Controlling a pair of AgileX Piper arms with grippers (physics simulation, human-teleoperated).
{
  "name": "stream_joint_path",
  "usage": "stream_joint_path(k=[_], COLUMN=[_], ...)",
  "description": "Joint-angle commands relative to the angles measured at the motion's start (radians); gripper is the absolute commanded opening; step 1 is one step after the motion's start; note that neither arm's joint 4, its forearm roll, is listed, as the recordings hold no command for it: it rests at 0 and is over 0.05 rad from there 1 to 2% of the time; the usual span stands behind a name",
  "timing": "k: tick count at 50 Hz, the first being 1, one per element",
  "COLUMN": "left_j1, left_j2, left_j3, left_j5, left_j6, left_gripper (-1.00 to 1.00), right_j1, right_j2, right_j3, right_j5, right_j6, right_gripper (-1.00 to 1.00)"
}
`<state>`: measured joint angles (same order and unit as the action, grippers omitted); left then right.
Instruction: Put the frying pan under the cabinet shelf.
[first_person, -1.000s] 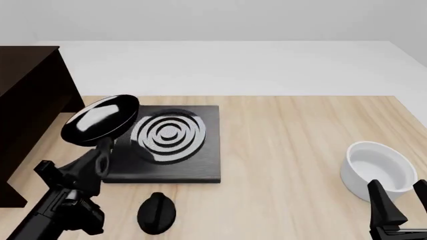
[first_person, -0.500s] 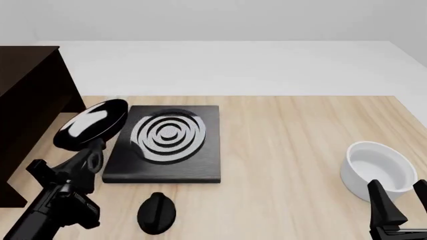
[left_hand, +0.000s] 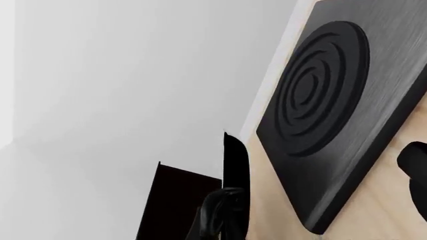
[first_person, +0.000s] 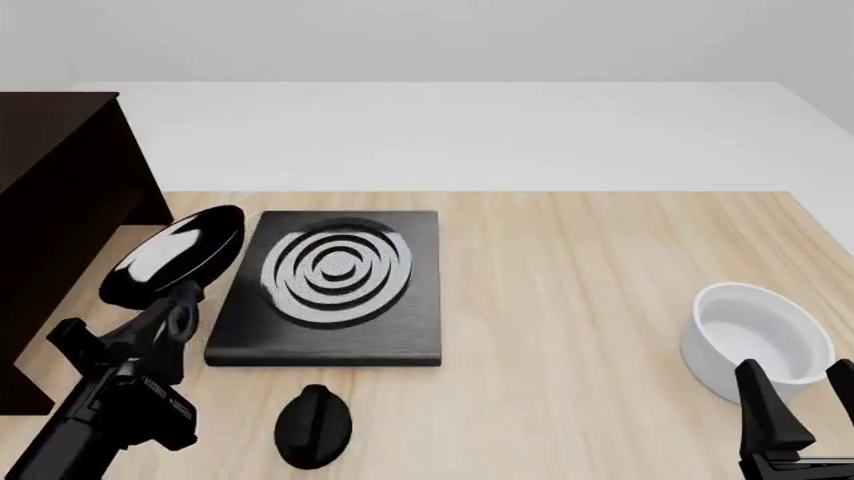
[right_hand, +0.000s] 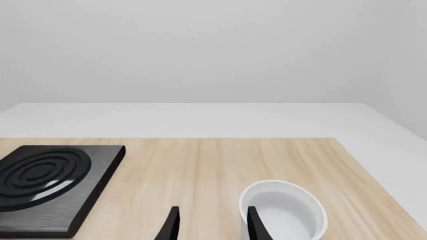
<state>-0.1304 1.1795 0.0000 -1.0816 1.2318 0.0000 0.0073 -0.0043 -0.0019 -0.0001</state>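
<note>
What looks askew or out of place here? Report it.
Only the frying pan: the left claw holds its handle, so it hangs steeply tilted in the air between the stove and cabinet shelf. Nothing spilled or damaged.

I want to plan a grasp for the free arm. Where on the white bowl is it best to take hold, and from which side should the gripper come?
Probably the rim of the white bowl, from above. It stands upright with its mouth open upward, and the wall looks thin enough for one finger inside and one outside. The right gripper already sits beside its near edge, jaws apart, so the near rim is the handiest spot.
</note>
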Motion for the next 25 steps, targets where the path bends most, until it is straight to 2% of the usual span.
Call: stream_joint_path(k=[1, 18, 25], left_j1=[0.026, 0.084, 0.090], left_j2=[0.014, -0.033, 0.002], left_j3=[0.000, 0.000, 0.000], left_j5=[-0.036, 0.022, -0.008], left_j6=[-0.012, -0.037, -0.042], left_gripper=[-1.00, -1.00, -1.00], right_j1=[0.000, 0.000, 0.000], right_j2=[0.000, 0.000, 0.000], right_j3=[0.000, 0.000, 0.000], right_j5=[0.000, 0.000, 0.000], right_j6=[0.000, 0.000, 0.000], right_gripper=[1.00, 1.00, 1.00])
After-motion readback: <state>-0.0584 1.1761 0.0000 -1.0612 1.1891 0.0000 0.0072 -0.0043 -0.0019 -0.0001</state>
